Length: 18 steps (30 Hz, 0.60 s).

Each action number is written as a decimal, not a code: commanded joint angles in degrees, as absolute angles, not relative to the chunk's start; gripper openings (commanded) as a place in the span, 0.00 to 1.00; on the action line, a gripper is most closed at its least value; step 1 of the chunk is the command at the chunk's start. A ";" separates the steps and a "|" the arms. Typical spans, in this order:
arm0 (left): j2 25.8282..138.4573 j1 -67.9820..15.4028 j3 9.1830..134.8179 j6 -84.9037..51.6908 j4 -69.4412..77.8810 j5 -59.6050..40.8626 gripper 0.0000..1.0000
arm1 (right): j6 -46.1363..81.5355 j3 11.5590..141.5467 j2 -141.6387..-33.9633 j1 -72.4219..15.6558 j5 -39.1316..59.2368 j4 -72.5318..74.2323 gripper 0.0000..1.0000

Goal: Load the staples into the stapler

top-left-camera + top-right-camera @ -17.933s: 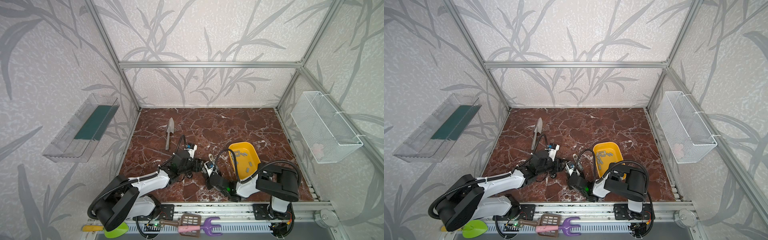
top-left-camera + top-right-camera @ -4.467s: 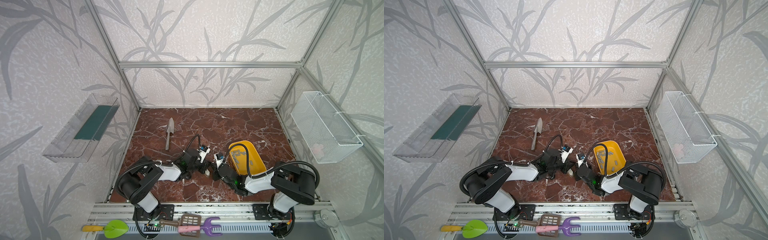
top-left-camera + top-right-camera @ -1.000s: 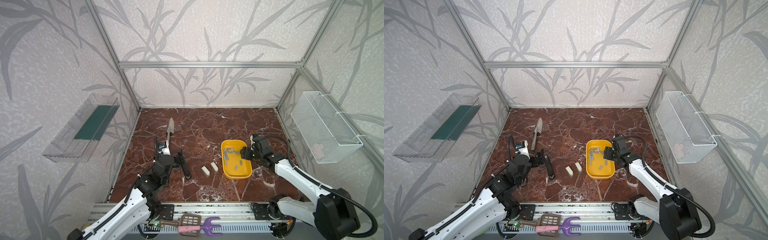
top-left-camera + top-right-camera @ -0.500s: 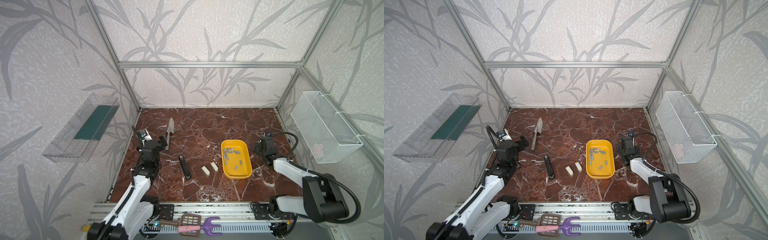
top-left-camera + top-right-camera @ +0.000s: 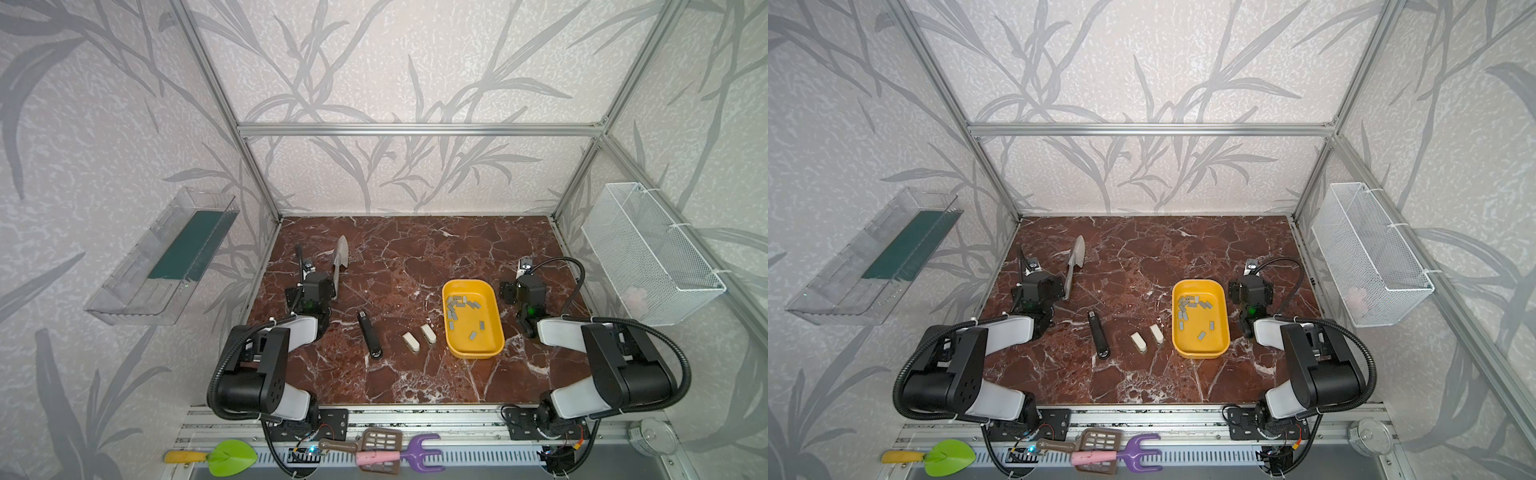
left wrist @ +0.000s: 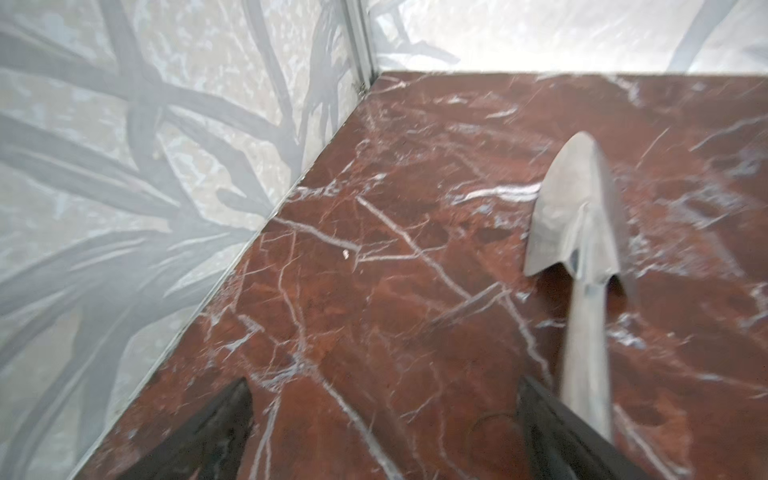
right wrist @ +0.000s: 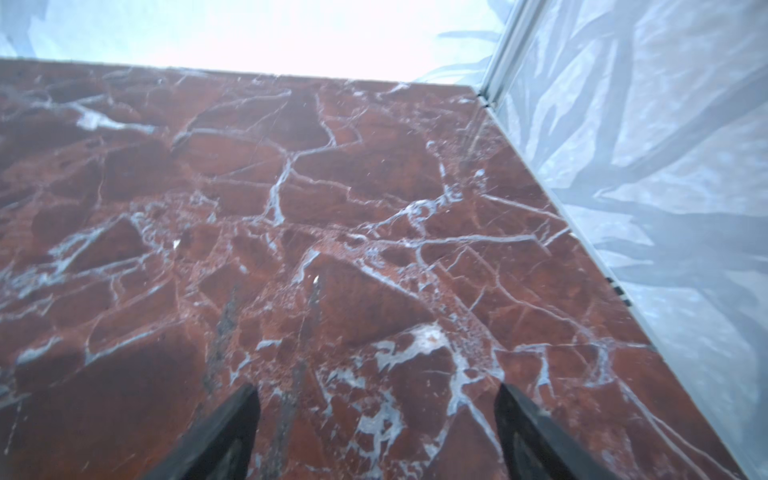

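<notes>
The black stapler (image 5: 370,333) (image 5: 1099,333) lies shut on the marble floor, left of centre, with nothing touching it. Several grey staples (image 5: 459,302) (image 5: 1190,302) lie loose in the yellow tray (image 5: 473,355) (image 5: 1200,354). My left gripper (image 5: 312,282) (image 5: 1038,286) (image 6: 384,384) stands open and empty near the left wall, well behind and left of the stapler. My right gripper (image 5: 524,286) (image 5: 1250,291) (image 7: 376,390) hangs open and empty just right of the tray. Both wrist views show only bare floor between the fingers.
A metal trowel (image 5: 340,262) (image 6: 582,249) lies beside the left gripper, its handle close to one finger. Two cream blocks (image 5: 411,341) (image 5: 428,332) lie between stapler and tray. A wire basket (image 5: 648,257) hangs on the right wall, a clear shelf (image 5: 166,262) on the left.
Both arms have drawn back and folded: the left from beside the stapler to the trowel, the right from over the tray to its right side. The right jaws have widened.
</notes>
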<state>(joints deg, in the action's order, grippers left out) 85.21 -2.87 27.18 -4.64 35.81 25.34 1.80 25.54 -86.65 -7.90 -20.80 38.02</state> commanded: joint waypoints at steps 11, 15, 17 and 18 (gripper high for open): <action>89.63 -0.40 20.95 -4.24 55.19 17.84 0.99 | -1.23 23.70 -87.69 -7.64 -16.14 49.48 0.90; 89.52 -0.41 21.11 -4.11 54.58 17.89 0.99 | -1.65 19.57 -90.98 -7.38 -14.24 59.81 0.99; 90.56 -0.52 20.47 -3.28 57.84 17.85 0.99 | -1.21 19.70 -90.29 -7.30 -14.32 57.93 0.99; 90.01 -0.43 20.82 -3.70 55.95 17.78 0.99 | -0.98 20.40 -89.29 -7.29 -14.24 55.35 0.99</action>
<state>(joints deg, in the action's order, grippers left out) 89.86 -0.67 20.95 -4.47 53.58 18.02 -0.58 20.49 -89.69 -7.60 -15.03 54.57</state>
